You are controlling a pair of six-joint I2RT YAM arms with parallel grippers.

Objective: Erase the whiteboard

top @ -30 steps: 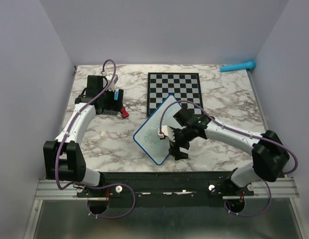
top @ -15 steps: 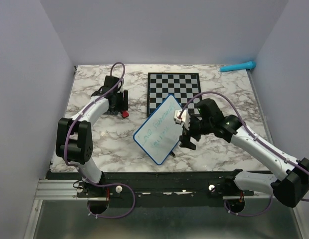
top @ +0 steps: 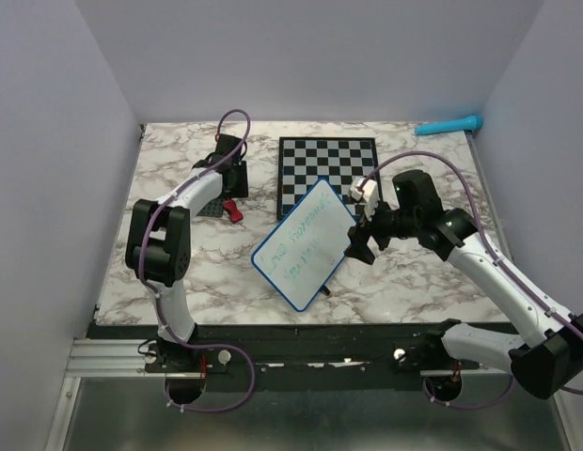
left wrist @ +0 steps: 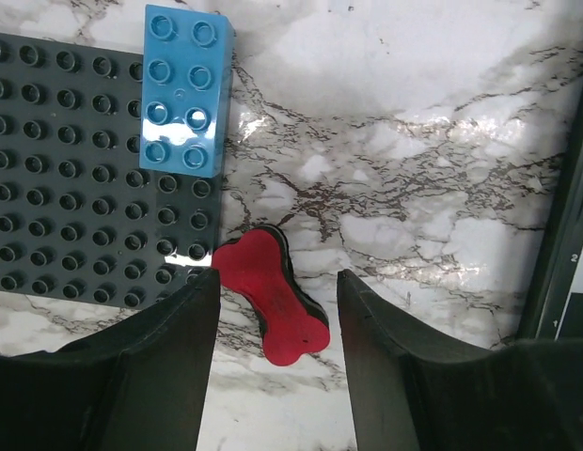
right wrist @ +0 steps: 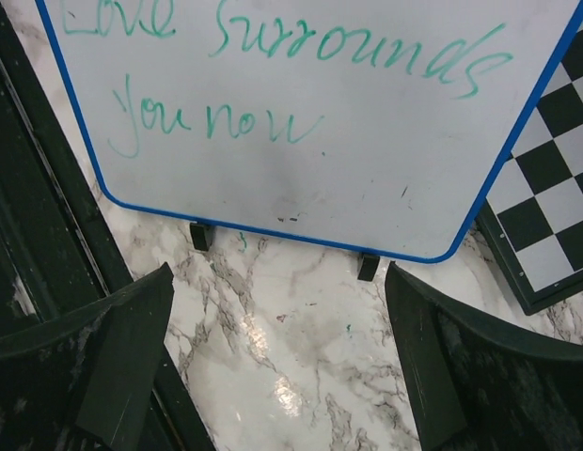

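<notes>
The whiteboard (top: 304, 244) lies tilted at the table's middle, white with a blue rim and teal handwriting; in the right wrist view the whiteboard (right wrist: 301, 113) fills the top. My right gripper (top: 360, 242) hovers open at its right edge, and in its own view the right gripper (right wrist: 277, 272) has only bare marble between the fingers. A red bone-shaped eraser (left wrist: 273, 305) with a black underside lies on the marble. My left gripper (left wrist: 277, 282) stands open over it, one finger on each side of the eraser's near end, not touching. From above, the eraser (top: 235, 210) shows just below the left gripper (top: 228, 191).
A black-and-white chessboard (top: 327, 174) lies behind the whiteboard, its corner under the board's edge (right wrist: 545, 216). A dark grey studded baseplate (left wrist: 75, 169) with a blue brick (left wrist: 188, 89) sits beside the eraser. A teal object (top: 449, 125) rests at the back right wall.
My left arm has stretched farther back and right, bringing its gripper over the red eraser with the jaws narrowing. My right gripper has drawn back from the board's front to its right edge.
</notes>
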